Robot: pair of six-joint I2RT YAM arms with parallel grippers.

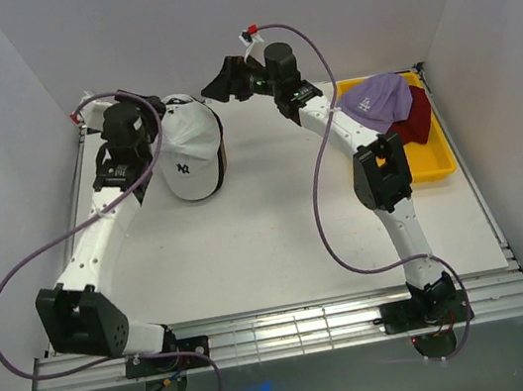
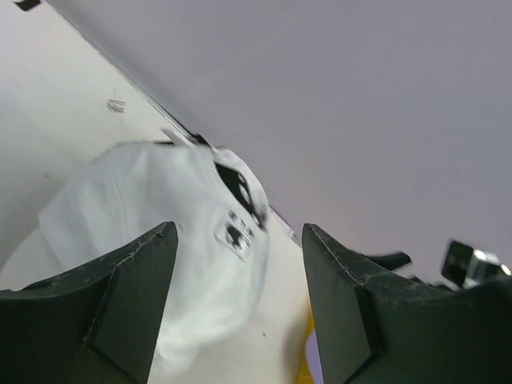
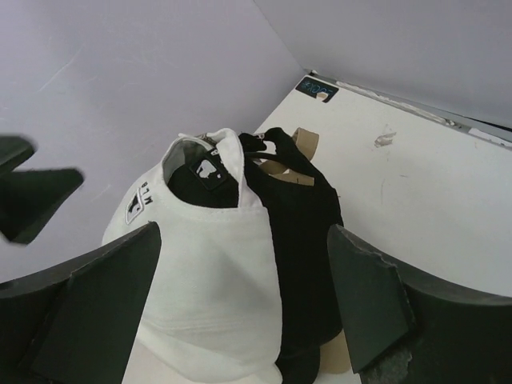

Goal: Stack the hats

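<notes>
A white hat with a dark logo [image 1: 187, 158] lies at the back left of the table, on top of a black hat [image 1: 223, 150]. In the right wrist view the white hat [image 3: 212, 272] covers the black hat [image 3: 300, 240], and a tan hat [image 3: 306, 142] peeks out under both. A lavender hat [image 1: 378, 100] rests on a dark red hat [image 1: 418, 119] in the yellow tray [image 1: 434, 163]. My left gripper [image 1: 148, 114] [image 2: 240, 232] stands open just left of the stack's back. My right gripper [image 1: 222, 80] [image 3: 244, 230] hovers open above its back right. Neither holds anything.
The back wall stands close behind both grippers. A purple cable loops beside each arm. A sliver of the yellow tray [image 2: 308, 352] shows past the white hat [image 2: 160, 240] in the left wrist view. The left fingertip [image 3: 32, 200] shows in the right wrist view.
</notes>
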